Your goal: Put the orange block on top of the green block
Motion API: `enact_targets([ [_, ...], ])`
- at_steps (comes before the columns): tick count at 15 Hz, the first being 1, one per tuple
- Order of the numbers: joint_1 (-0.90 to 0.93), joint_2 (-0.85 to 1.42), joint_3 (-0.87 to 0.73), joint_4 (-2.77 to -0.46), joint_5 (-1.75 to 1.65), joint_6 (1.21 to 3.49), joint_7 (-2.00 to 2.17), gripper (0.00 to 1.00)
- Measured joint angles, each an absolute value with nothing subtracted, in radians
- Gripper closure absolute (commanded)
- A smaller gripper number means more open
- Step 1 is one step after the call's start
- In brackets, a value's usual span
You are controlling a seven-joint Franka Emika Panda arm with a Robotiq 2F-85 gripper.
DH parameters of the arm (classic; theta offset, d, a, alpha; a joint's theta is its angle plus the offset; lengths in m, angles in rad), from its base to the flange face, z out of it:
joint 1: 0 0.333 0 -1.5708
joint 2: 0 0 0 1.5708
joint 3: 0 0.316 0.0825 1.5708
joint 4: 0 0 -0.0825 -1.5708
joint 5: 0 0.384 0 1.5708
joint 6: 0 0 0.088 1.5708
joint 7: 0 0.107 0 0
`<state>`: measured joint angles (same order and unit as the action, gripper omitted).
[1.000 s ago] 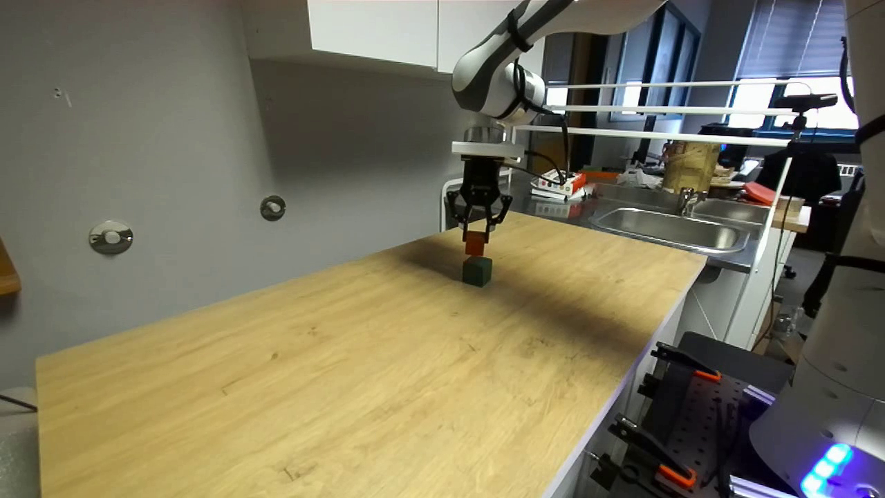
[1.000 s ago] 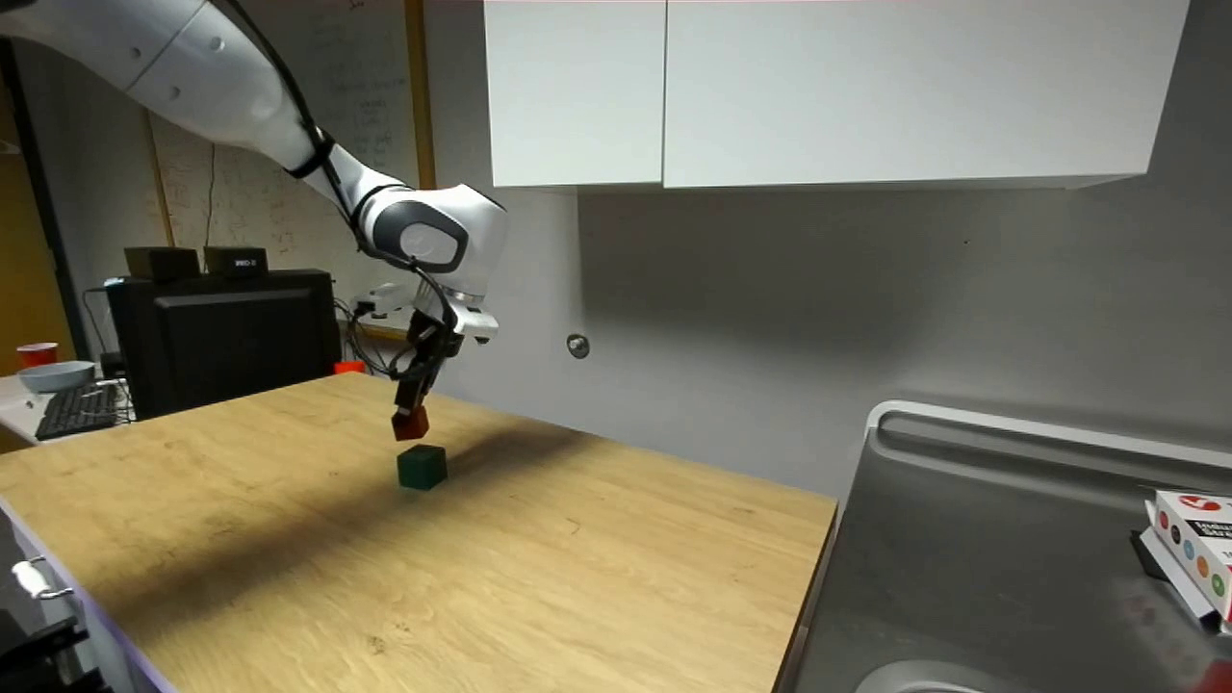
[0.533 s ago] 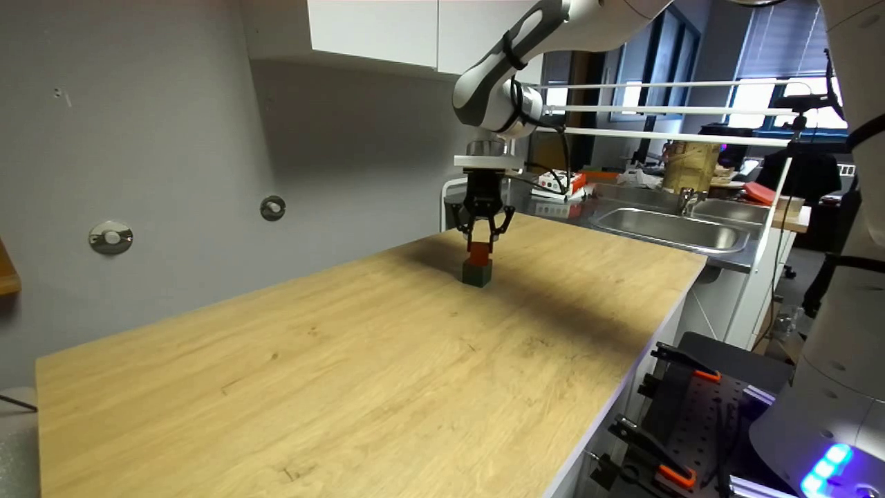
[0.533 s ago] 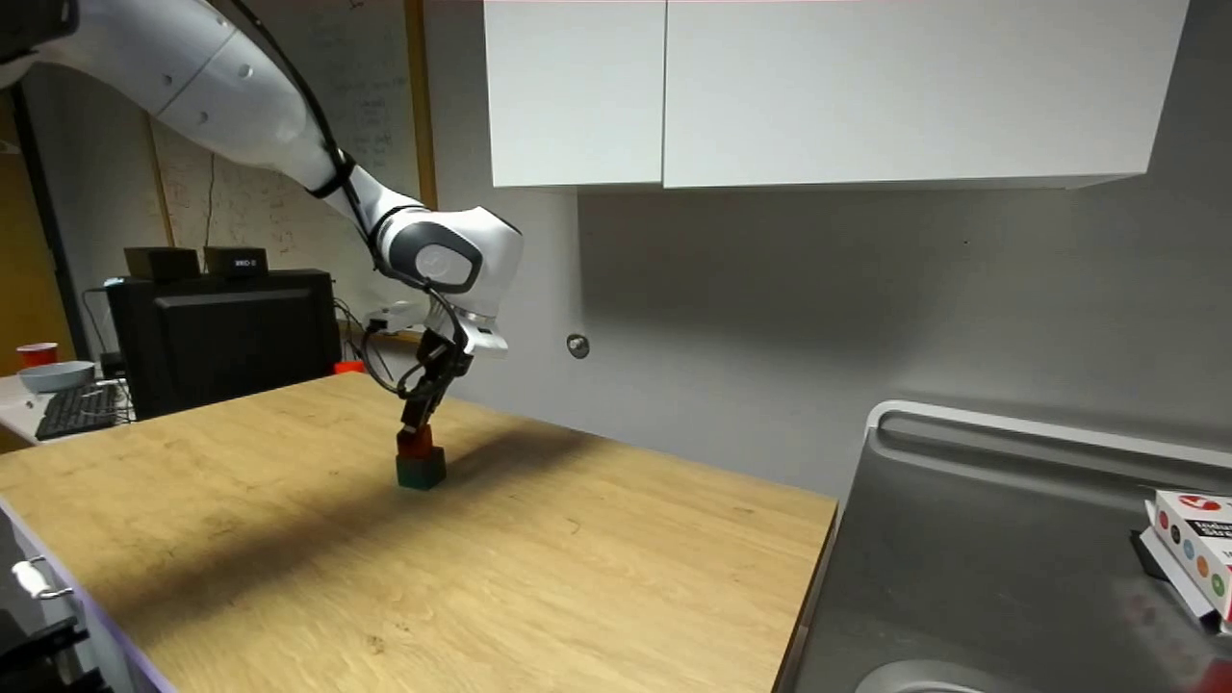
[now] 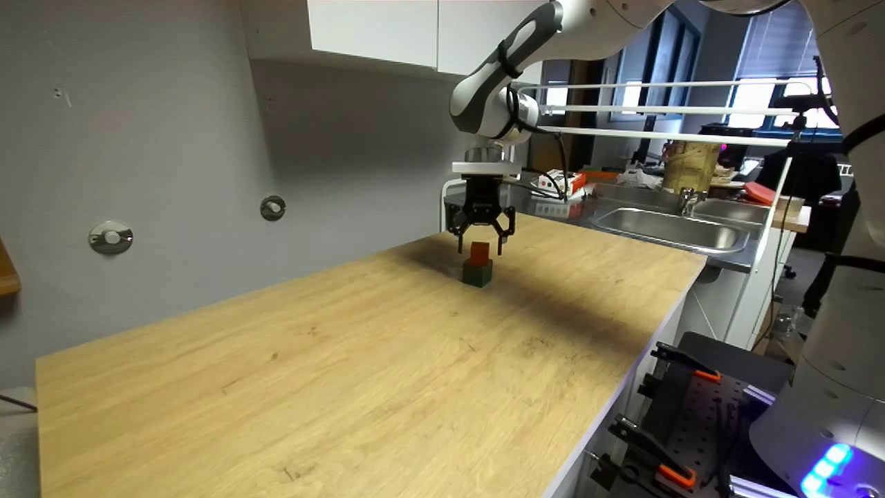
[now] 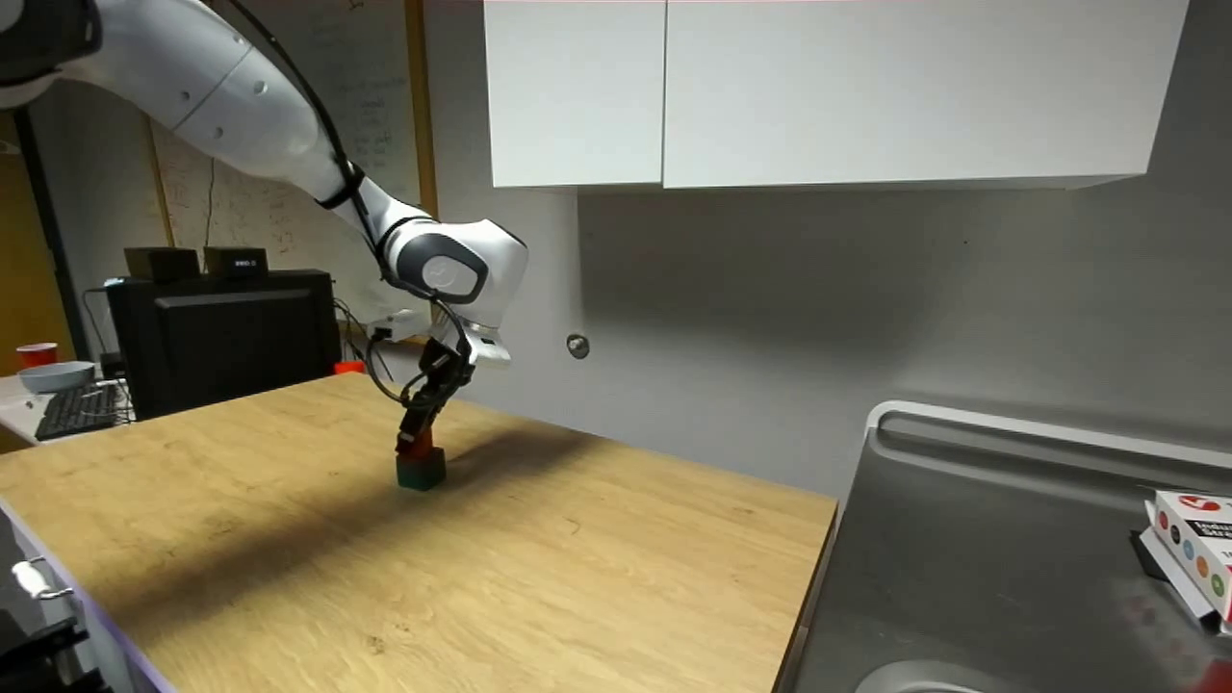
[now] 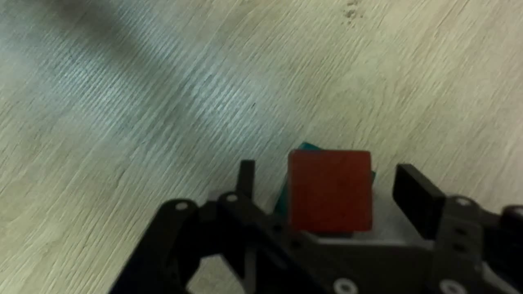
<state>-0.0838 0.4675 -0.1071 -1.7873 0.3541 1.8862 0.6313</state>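
In an exterior view, the orange block (image 5: pixel 479 253) is borne on top of the green block (image 5: pixel 477 274), which is itself supported by the wooden tabletop (image 5: pixel 311 380). The gripper (image 5: pixel 480 250) is pointed downward over the stack, and its fingers (image 7: pixel 417 200) are spread apart, wider than the orange block. The block is framed between them, with a fingertip set to either side, and a strip of background is seen at both of its flanks.

In the wrist view, the same arrangement is shown from above: bare tabletop is seen between the orange block and each fingertip, the narrower gap being left on the right side of that view. The top face of the orange block is squared to the fingers, while the green block is set at an angle beneath it, so that only its corners and a sliver of one side are exposed. The lower left corner of the orange block is overlapped by the gripper.

In an exterior view, part of the orange block (image 6: pixel 424 444) is hidden by the dark fingers, and the gaps cannot be judged there.
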Motion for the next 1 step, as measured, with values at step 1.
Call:
enact_targets([
  [1, -0.084, 0.469, -0.107, -1.785, 0.357, 1.883, 0.631, 0.00],
])
